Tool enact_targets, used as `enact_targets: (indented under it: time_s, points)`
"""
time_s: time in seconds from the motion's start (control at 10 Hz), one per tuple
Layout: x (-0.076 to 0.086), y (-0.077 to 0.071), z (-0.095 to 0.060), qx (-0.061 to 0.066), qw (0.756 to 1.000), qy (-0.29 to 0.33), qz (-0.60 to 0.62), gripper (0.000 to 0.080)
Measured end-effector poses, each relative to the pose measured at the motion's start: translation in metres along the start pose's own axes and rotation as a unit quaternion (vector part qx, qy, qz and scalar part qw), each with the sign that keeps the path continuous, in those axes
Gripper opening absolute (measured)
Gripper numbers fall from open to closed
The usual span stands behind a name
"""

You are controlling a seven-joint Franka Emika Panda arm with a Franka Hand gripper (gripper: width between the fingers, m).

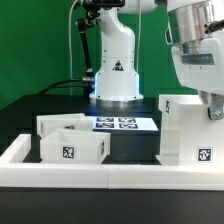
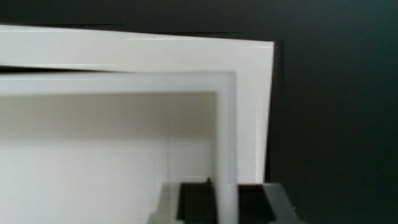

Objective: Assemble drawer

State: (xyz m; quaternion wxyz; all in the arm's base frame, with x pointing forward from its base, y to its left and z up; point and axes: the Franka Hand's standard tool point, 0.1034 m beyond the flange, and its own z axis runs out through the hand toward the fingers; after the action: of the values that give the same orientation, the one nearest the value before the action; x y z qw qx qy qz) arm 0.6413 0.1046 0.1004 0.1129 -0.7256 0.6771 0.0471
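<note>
The tall white drawer casing (image 1: 188, 130) stands at the exterior view's right, with a tag on its front. My gripper (image 1: 212, 108) reaches down onto its top right edge. In the wrist view the gripper (image 2: 228, 200) has its dark fingers (image 2: 192, 205) pressed on both sides of the casing's thin white wall (image 2: 231, 120), so it is shut on that wall. Two smaller white tray boxes lie at the left, one in front (image 1: 72, 148) and one behind it (image 1: 60, 124); both carry tags.
The marker board (image 1: 118, 124) lies flat on the black table between the trays and the casing. A long low white border wall (image 1: 100, 175) runs along the front. The arm's white base (image 1: 115, 70) stands behind the marker board.
</note>
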Motion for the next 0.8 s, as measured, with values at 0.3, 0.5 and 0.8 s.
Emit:
enact_targets:
  time_s: [0.3,0.5,0.8]
  points:
    - [0.0008,-0.003,0.0018,0.002,1.0,0.0,-0.014,0.0129]
    - [0.0001,-0.0031,0.0017,0.002,1.0,0.0,-0.018,0.0317]
    - [-0.0012,-0.0043,0.0003,0.003,0.999,0.0,-0.041,0.0494]
